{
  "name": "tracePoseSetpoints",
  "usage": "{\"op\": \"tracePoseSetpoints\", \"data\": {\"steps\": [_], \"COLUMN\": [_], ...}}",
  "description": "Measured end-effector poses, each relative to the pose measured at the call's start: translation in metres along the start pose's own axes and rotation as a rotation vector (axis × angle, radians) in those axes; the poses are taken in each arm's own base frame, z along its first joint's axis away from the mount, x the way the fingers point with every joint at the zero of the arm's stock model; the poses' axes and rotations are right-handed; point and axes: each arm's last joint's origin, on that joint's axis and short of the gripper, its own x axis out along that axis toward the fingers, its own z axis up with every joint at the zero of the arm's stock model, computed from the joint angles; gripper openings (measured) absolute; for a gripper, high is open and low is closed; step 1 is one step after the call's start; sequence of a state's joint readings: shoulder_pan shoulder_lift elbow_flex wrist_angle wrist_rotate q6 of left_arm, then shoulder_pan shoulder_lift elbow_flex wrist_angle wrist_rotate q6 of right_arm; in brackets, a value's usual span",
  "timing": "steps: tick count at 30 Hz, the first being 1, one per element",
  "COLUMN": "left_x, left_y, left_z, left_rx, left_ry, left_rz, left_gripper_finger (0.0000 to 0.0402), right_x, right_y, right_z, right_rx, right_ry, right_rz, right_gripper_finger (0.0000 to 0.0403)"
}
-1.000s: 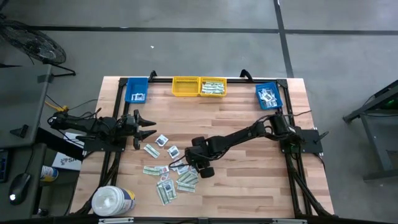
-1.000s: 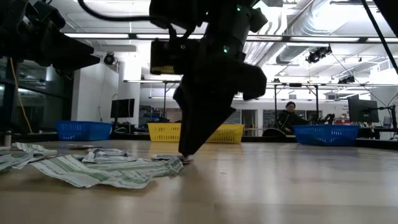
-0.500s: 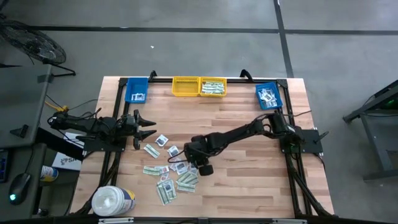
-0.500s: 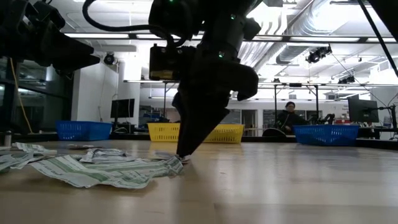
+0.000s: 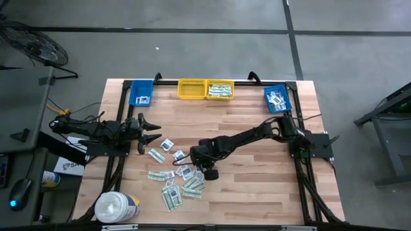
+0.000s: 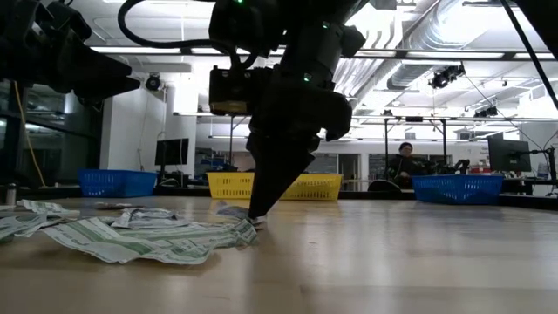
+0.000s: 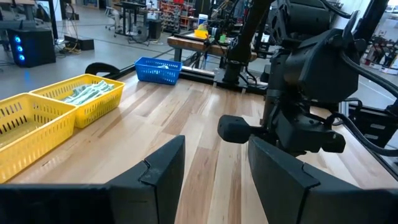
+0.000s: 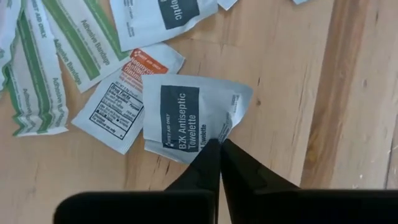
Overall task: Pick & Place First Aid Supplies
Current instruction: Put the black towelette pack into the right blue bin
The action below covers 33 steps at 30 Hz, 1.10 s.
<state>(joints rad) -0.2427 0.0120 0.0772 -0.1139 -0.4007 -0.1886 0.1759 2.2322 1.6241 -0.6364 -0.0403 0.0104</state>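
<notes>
Right wrist view shows the right tool (image 8: pixel 219 147) pinched tight on the edge of a white towelette packet (image 8: pixel 186 118), likely so it can lift without grabbing the packets beside it. That packet lies on the desk (image 5: pixel 257 173) at the pile's (image 5: pixel 176 179) 2 o'clock edge. At the desk's 9 o'clock the left tool (image 5: pixel 153 132) waits, part open, empty. Most packet print is too small to read.

- A robotics lab or workshop: a butcher-block table (image 5: pixel 257 186) in a black metal frame stands on bare concrete floor (image 5: pixel 205 38).
- Beyond the right gripper (image 6: pixel 255 220), exposed ceiling ducts (image 6: pixel 453 35), strip lights and monitors (image 6: pixel 510 155).
- A person (image 6: pixel 404 161) sits at a far bench.
</notes>
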Motion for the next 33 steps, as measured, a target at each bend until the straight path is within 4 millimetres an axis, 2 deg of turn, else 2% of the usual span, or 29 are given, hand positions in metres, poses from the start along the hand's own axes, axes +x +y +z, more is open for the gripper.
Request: {"op": "tracePoseSetpoints", "data": {"steps": [7, 18, 25, 33], "left_x": [0.000, 0.000, 0.000, 0.000], "left_y": [0.000, 0.000, 0.000, 0.000], "left_z": [0.000, 0.000, 0.000, 0.000], "left_rx": [0.000, 0.000, 0.000, 0.000], "left_ry": [0.000, 0.000, 0.000, 0.000], "left_rz": [0.000, 0.000, 0.000, 0.000], "left_gripper_finger": [0.0177, 0.0177, 0.0177, 0.0177], "right_x": [-0.007, -0.055, -0.084, -0.113], "right_y": [-0.001, -0.011, -0.028, -0.056], "right_z": [0.000, -0.024, -0.042, -0.053], "right_rx": [0.074, 0.200, 0.276, 0.351], "right_ry": [-0.009, 0.199, 0.356, 0.391], "right_rz": [-0.031, -0.254, -0.343, -0.394], "right_gripper_finger": [0.0001, 0.0000, 0.0000, 0.0000]}}
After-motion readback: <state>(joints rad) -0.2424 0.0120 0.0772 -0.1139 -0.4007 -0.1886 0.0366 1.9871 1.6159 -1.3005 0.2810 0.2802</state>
